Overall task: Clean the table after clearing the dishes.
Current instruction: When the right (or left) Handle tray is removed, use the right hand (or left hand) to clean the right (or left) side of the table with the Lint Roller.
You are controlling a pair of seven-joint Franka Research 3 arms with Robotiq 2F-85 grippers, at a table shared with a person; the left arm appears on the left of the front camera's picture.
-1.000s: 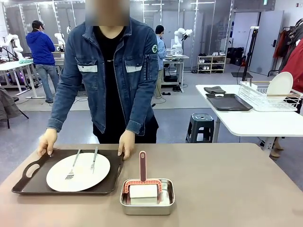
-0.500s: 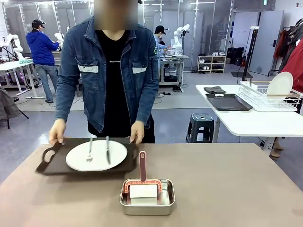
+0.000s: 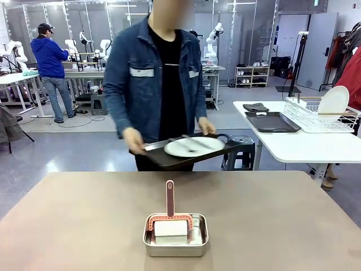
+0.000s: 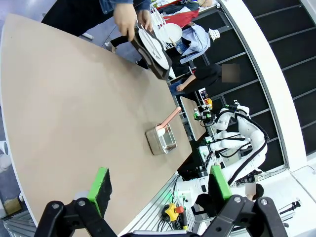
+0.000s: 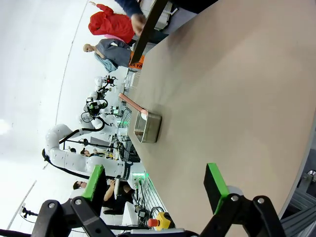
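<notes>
- Cannot tell the pieces of silver cutlery (image 3: 190, 143) apart on the motion-smeared round white dinner plate (image 3: 194, 148), well beyond the small shiny steel rectangular pan (image 3: 175, 244).
- Blurred likewise beneath it: dark brown rectangular handled tray (image 3: 169, 159), one end covered by a hand (image 3: 134, 139).
- Sunk behind the pan's near wall: lower part of the pink-framed white roller (image 3: 171, 227).
- Cut off nearer than the pan: wide tan-brown tabletop (image 3: 282, 226).

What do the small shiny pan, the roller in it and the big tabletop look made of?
Small shiny rectangular pan: probably stainless steel, bright reflective walls.
Pink-framed white roller in it: frame and handle look like matte plastic; the white drum may be foam or fabric, unclear.
Wide tan-brown tabletop: smooth, matte, no visible grain, probably laminate.
</notes>
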